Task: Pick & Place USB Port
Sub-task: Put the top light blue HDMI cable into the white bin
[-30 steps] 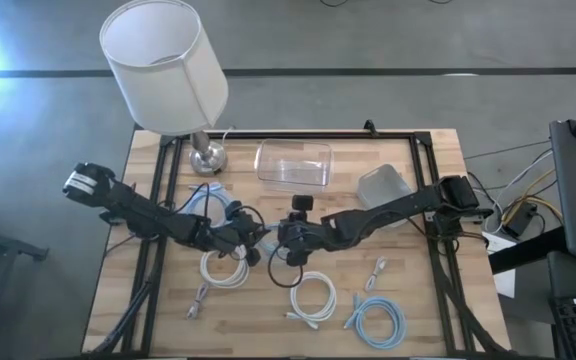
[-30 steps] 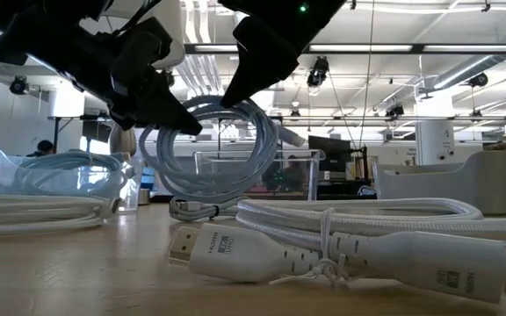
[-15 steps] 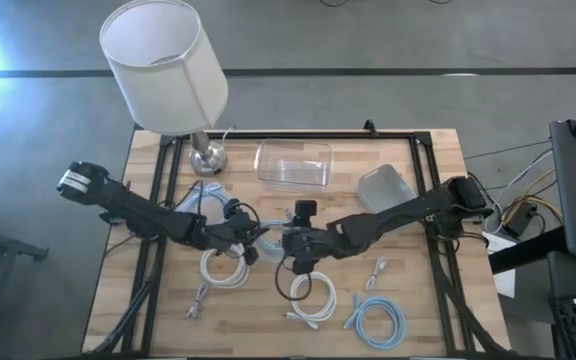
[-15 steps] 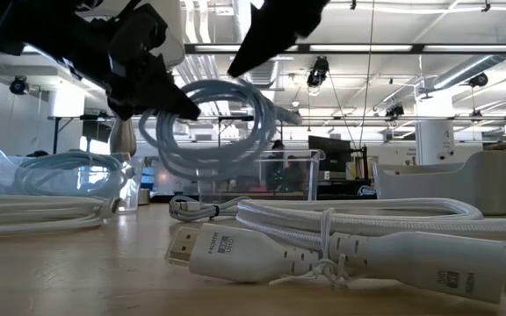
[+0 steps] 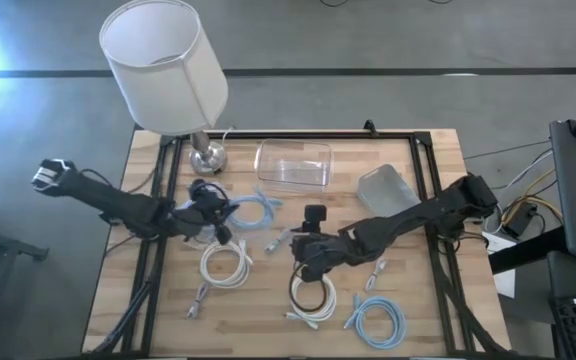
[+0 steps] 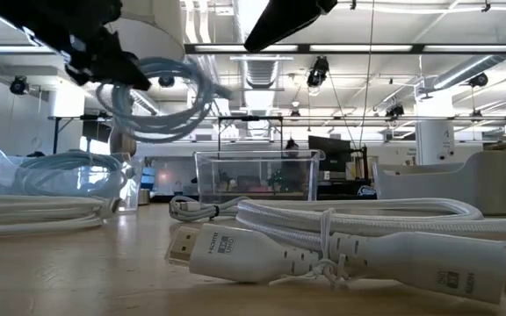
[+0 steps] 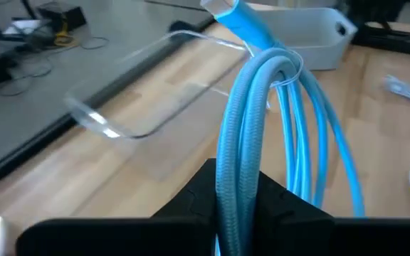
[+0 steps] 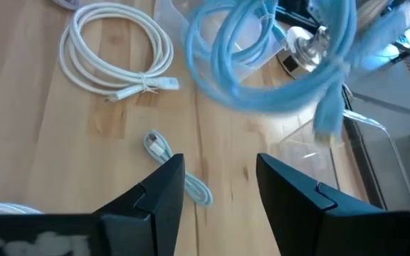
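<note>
The left gripper (image 7: 237, 203) has its fingers pinching the bunched strands of the blue USB cable (image 7: 276, 114), holding the coil clear above the bench (image 5: 168, 300) at left-centre. The coil looks light and floppy; its loops sag, so gripping at the tied bundle seems best. The right gripper (image 8: 219, 188), fingers spread and empty, hovers nearer centre over a white cable (image 5: 313, 297). The clear bin (image 5: 293, 165) sits farther back.

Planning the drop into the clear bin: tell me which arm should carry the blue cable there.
Left. The left gripper is shut on the blue cable, holding it above the table, close to the clear bin. The right gripper is open and empty.
</note>
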### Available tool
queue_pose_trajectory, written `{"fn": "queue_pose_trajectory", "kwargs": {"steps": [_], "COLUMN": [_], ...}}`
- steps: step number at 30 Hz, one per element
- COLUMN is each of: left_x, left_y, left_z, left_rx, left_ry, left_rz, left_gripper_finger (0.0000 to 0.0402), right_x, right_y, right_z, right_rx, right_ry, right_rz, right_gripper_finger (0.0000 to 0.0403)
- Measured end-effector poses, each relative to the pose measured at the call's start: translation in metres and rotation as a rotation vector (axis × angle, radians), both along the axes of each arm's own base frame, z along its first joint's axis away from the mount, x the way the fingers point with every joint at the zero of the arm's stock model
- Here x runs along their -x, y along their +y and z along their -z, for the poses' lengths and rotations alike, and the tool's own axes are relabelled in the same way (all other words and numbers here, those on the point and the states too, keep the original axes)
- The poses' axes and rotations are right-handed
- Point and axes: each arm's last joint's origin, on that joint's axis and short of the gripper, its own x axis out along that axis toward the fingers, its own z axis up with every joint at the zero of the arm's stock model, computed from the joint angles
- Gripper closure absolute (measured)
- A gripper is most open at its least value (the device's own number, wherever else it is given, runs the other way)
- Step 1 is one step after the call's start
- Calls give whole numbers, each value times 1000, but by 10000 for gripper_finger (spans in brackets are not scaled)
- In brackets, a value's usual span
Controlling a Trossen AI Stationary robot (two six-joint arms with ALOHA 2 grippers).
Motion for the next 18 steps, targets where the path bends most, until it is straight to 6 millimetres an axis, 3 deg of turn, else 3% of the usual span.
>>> {"fn": "queue_pose_trajectory", "kwargs": {"steps": [10, 18], "left_x": [55, 78], "left_y": [18, 26], "left_z": [-5, 4], "left_rx": [67, 125], "left_ry": [76, 218], "left_rz": [-121, -263], "left_gripper_finger": [361, 362], "right_x": [-1, 0], "right_y": [0, 1], "right_z": [4, 4], "right_rx": [-4, -7], "right_ry": [10, 13], "right_rz": [-1, -6], "right_gripper_finger": [234, 234]}}
